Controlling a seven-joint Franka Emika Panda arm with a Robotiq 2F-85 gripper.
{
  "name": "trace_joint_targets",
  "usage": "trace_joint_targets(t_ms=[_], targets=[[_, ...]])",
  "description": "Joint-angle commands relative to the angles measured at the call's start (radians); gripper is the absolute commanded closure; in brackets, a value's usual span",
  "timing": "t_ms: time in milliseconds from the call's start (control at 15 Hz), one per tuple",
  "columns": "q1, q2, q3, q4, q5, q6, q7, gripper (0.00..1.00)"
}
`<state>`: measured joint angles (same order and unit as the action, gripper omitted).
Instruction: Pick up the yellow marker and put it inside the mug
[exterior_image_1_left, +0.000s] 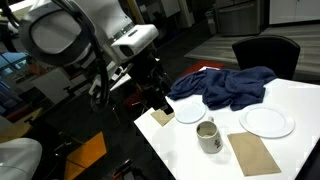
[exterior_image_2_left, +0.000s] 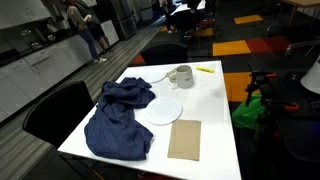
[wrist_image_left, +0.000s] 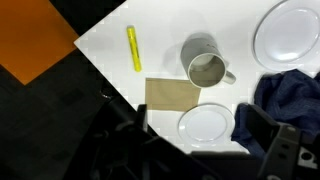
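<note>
The gripper hangs open and empty above a corner of the table, over a brown napkin and a plate. In the wrist view the marker lies flat, farther off and to the left, well apart from the fingers. The mug stands upright to the marker's right. A blue cloth lies at the far right.

Corner plate partly beyond wrist view's edge
</note>
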<state>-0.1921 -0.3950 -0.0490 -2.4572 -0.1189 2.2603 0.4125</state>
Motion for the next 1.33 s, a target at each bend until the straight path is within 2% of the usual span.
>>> trace_joint_targets(t_ms=[0, 467, 1133, 1200, 1267], targets=[[-0.045, 0.099, -0.035, 0.03, -0.008, 0.07, -0.009, 0.0], [-0.085, 0.288, -0.115, 0.044, -0.015, 0.201, -0.022, 0.0], [-0.061, 0.559, -0.198, 0.07, -0.062, 0.315, 0.021, 0.0], [-0.057, 0.579, -0.202, 0.072, -0.048, 0.31, 0.008, 0.0], [-0.051, 0.53, -0.205, 0.05, -0.033, 0.292, -0.005, 0.0]])
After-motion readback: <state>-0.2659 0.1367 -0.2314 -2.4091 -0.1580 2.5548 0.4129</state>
